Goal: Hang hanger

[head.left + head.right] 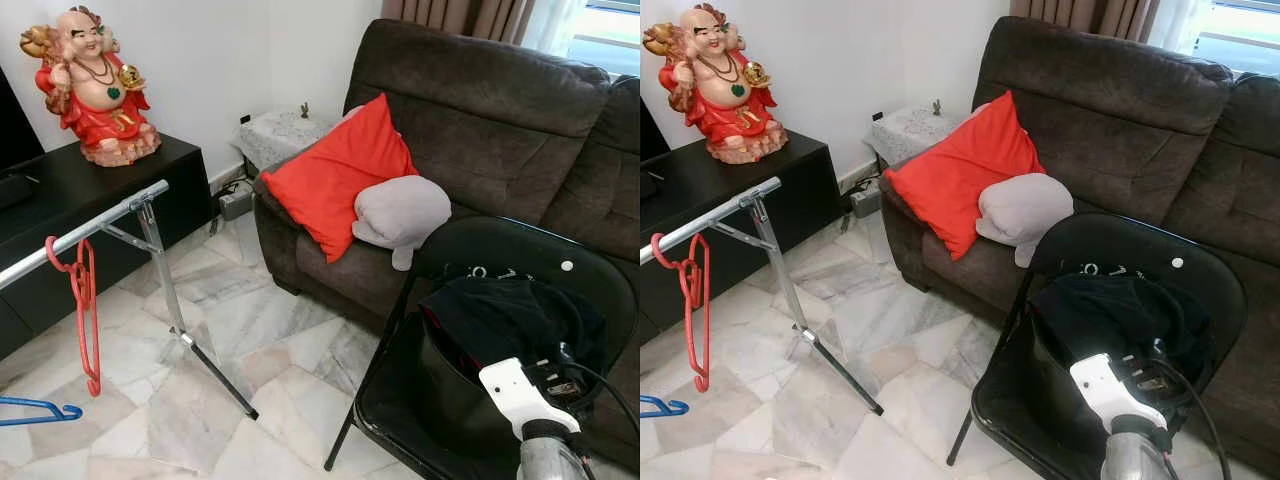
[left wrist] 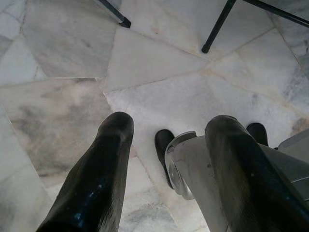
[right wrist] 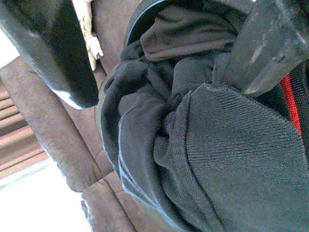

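Two grippers are at work or idle. Nearest, the right gripper (image 3: 159,58) reaches into the dark clothes (image 1: 515,315) piled on the black chair (image 1: 480,250), its fingers spread wide with fabric between them, pinching nothing. The left gripper (image 2: 169,159) hangs over the marble floor (image 2: 159,63), fingers also spread. Farther left, a red hanger (image 1: 85,300) hangs by its hook from the silver rail (image 1: 85,228) near its free end, long axis vertical, pointing down. A blue hanger (image 1: 35,410) lies low beneath it. Beyond sit the sofa (image 1: 500,110), red cushion (image 1: 340,170) and statue (image 1: 95,85).
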Motion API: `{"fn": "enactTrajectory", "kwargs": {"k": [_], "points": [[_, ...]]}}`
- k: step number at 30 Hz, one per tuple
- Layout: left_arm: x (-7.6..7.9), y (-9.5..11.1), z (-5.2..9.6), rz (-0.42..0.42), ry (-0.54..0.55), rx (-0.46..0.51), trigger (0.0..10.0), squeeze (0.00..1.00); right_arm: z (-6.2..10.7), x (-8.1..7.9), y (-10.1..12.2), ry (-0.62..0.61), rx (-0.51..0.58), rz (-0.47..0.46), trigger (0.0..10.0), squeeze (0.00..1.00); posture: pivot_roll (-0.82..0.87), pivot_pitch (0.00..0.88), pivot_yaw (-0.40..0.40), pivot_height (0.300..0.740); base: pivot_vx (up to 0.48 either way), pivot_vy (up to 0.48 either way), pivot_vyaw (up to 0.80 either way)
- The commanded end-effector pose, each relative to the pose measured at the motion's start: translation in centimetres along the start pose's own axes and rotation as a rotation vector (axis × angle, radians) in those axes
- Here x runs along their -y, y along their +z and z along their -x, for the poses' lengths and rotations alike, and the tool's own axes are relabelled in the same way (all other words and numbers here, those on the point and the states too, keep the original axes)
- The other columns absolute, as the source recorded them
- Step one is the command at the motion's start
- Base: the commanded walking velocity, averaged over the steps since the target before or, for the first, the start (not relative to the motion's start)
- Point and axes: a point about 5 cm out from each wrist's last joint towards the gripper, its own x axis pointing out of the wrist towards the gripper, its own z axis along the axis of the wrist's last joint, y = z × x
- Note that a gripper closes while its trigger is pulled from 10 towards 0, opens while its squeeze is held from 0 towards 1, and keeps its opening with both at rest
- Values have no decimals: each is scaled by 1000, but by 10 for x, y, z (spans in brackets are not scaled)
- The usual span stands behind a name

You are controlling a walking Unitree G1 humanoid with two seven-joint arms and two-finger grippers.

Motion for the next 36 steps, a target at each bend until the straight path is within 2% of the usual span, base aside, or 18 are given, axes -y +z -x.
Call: {"fn": "enactTrajectory", "kwargs": {"k": [1, 5, 13, 17, 20, 24, 29, 33, 36], "points": [[-2, -5, 1, 12, 9, -35, 10000, 0, 1, -2, 1, 18, -9, 1, 10000, 0, 95, 31, -8, 740, 0, 0, 0], [-1, -5, 1, 14, 11, -42, 10000, 0, -1, -4, -2, 50, -47, 27, 10000, 0, 96, 29, -9, 740, 0, 0, 0], [-1, -7, 1, 16, 14, -49, 10000, 0, -12, 0, 3, 16, -43, 43, 10000, 0, 96, 28, -8, 740, 0, 0, 0], [-1, -7, 1, 16, 14, -50, 10000, 0, -16, 2, 17, -12, 44, 45, 10000, 0, 100, 27, -8, 740, 0, 0, 0], [-1, -7, 1, 16, 15, -49, 10000, 0, -16, 0, 15, -2, 21, 42, 10000, 0, 102, 27, -10, 740, 0, 0, 0], [-1, -7, 1, 17, 14, -45, 10000, 0, -7, -13, -2, 77, -98, 10, 10000, 0, 101, 27, -12, 740, 0, 0, 0], [0, -8, 2, 20, 14, -52, 10000, 0, -1, -19, -15, 106, -172, 12, 10000, 0, 101, 27, -14, 740, 0, 0, 0], [0, -9, 2, 20, 16, -56, 10000, 0, -4, -17, -13, 87, -159, 7, 10000, 0, 103, 23, -15, 740, 0, 0, 0], [-1, -9, 2, 21, 19, -57, 10000, 0, -9, -12, -4, 50, -108, 0, 10000, 0, 103, 21, -15, 740, 0, 0, 0]]}}
